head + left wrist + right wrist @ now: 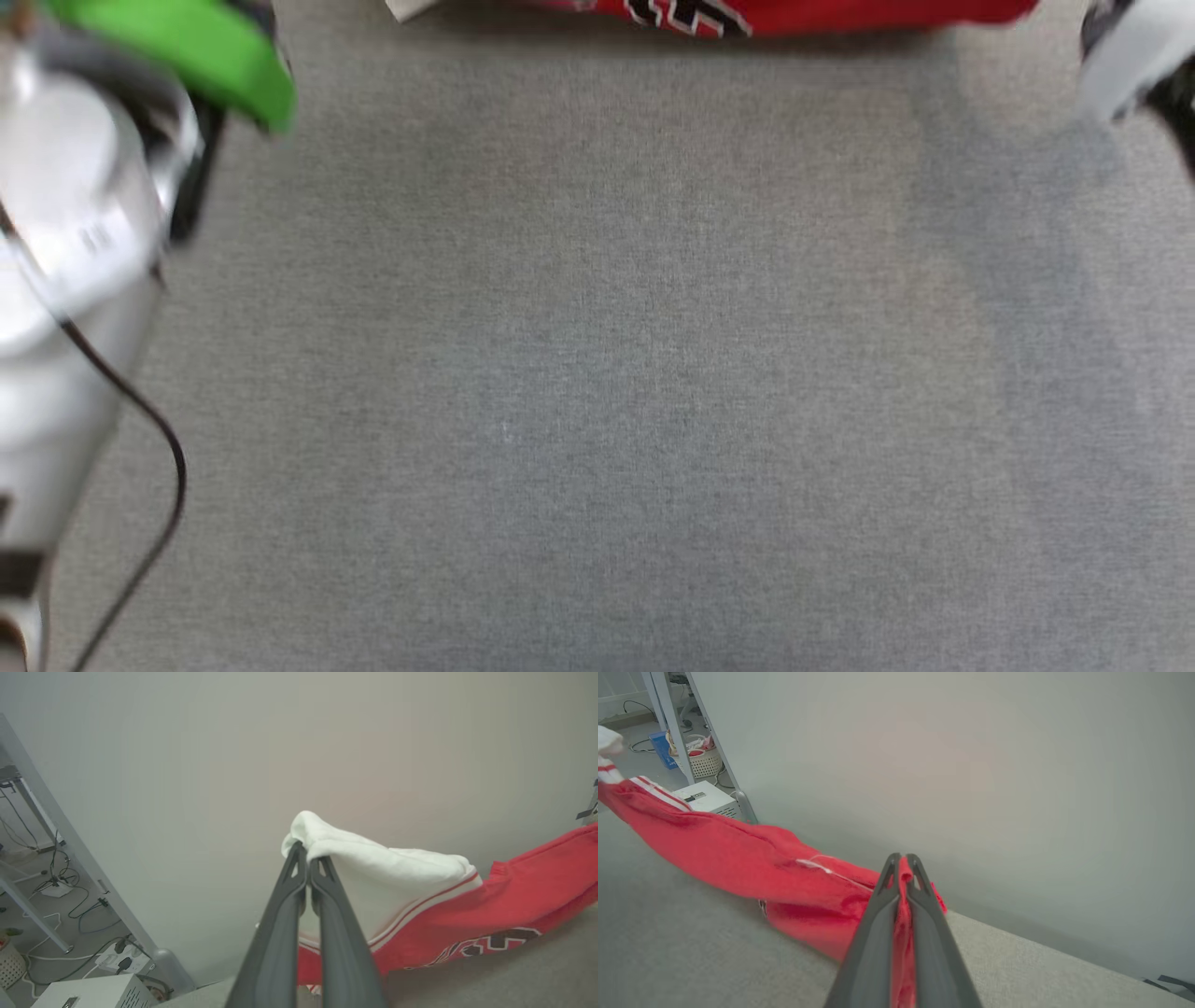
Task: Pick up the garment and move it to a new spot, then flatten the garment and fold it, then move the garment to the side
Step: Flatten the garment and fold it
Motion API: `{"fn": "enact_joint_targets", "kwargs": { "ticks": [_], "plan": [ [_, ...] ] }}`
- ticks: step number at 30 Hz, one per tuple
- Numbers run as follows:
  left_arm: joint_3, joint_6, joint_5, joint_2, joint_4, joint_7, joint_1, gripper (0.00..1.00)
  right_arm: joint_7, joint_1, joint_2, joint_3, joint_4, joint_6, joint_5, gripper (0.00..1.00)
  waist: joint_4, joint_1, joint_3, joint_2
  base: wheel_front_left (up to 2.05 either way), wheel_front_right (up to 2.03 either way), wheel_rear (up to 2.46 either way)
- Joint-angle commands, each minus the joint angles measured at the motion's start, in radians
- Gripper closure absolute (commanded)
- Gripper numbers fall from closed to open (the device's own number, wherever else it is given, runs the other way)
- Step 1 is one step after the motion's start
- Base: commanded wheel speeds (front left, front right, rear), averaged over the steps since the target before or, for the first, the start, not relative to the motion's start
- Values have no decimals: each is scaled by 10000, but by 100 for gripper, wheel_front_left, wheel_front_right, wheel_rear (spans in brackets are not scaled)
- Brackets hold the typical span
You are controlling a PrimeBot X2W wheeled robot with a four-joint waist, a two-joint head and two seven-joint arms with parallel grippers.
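Observation:
The garment [803, 13], a red jersey with a white sleeve and black white-outlined print, stretches along the far edge of the grey table in the head view. In the left wrist view my left gripper [307, 851] is shut on its white sleeve [373, 877], lifting it above the table. The red body [504, 910] sags away to the right. In the right wrist view my right gripper [903, 861] is shut on a pinch of the garment's red fabric [738, 858], which hangs off toward the left.
The grey cloth-covered table [597, 373] spreads wide below the garment. My pale left forearm [65, 280] with a green band and a black cable fills the left edge. A white box [88, 994], cables and table legs stand on the floor beyond the table. A plain wall is behind.

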Motion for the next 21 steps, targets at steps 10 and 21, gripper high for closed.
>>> {"fn": "enact_joint_targets", "kwargs": {
  "ticks": [10, 21],
  "plan": [
    [-153, 1876, -1063, 1040, -3010, 212, 5416, 100, -114, 3327, -1049, 1320, -1433, -7, 967, 100, 287, 1, -2287, 0, 0, 0, 0],
    [-690, 2901, -2209, 922, -4019, 99, 9519, 100, -174, 6864, -1998, 1470, -2386, -7, 1555, 100, 511, 1, -3538, 0, 0, 0, 0]
  ]
}}
